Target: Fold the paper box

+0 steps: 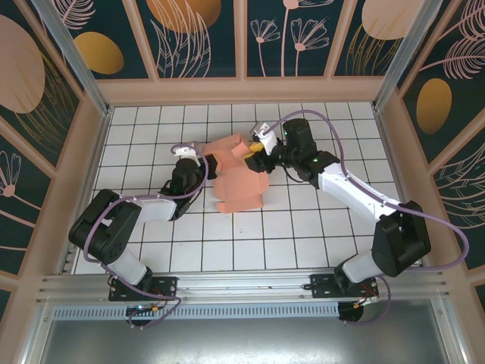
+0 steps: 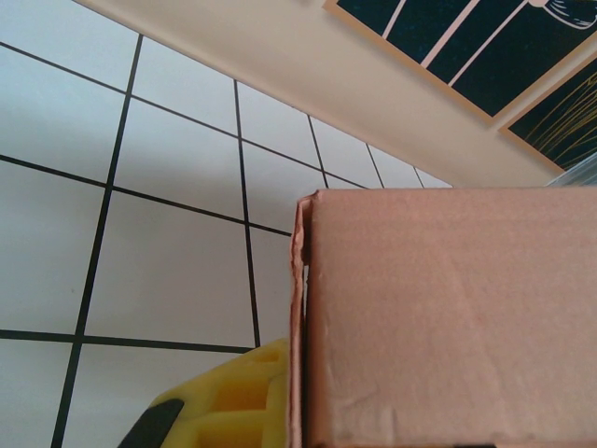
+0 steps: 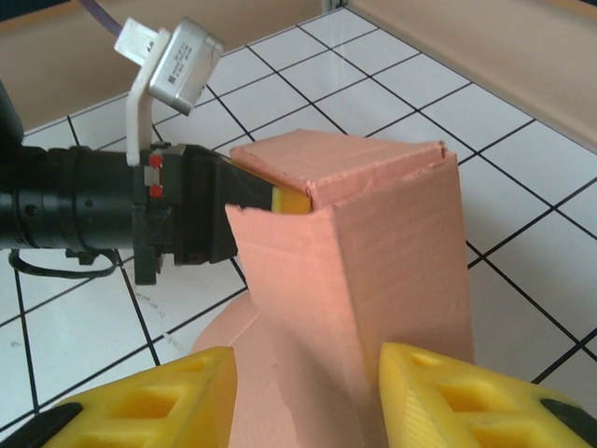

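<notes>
One finger of my left gripper (image 1: 201, 161) sits inside the pink box (image 1: 241, 186), pinching its upper wall. The box stands half-folded just beyond the table's (image 1: 303, 243) middle, toward the far edge. My right gripper (image 3: 308, 357) is partly open, fingers either side of it.

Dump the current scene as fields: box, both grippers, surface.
box: paper box, salmon-pink, partly folded, walls already formed
surface: white tiled table, box resting on it
left gripper: at a box corner, one yellow finger beside a wall edge; closed on the wall
right gripper: open, yellow fingers either side of the box
</notes>
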Action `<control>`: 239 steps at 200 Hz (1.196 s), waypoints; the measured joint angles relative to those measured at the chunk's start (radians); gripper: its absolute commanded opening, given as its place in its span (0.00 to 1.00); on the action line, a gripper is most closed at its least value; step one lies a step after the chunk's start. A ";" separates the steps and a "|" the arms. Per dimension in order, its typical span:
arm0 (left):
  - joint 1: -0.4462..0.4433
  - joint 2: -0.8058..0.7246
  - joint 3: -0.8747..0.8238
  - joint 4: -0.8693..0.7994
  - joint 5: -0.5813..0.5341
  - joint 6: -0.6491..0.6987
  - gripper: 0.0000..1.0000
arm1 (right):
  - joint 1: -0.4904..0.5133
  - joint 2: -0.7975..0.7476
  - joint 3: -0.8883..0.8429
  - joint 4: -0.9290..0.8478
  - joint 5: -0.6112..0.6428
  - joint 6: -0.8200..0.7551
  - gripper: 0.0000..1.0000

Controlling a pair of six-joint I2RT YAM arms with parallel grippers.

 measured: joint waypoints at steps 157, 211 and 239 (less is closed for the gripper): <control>0.012 0.014 0.000 -0.021 -0.034 -0.001 0.00 | 0.124 0.150 0.086 0.037 0.441 -0.041 0.33; 0.017 0.019 0.000 -0.039 -0.050 -0.007 0.00 | 0.194 0.226 0.121 0.103 0.684 0.007 0.24; 0.018 0.019 0.000 -0.039 -0.057 -0.008 0.00 | 0.213 0.262 0.149 0.117 0.794 0.007 0.13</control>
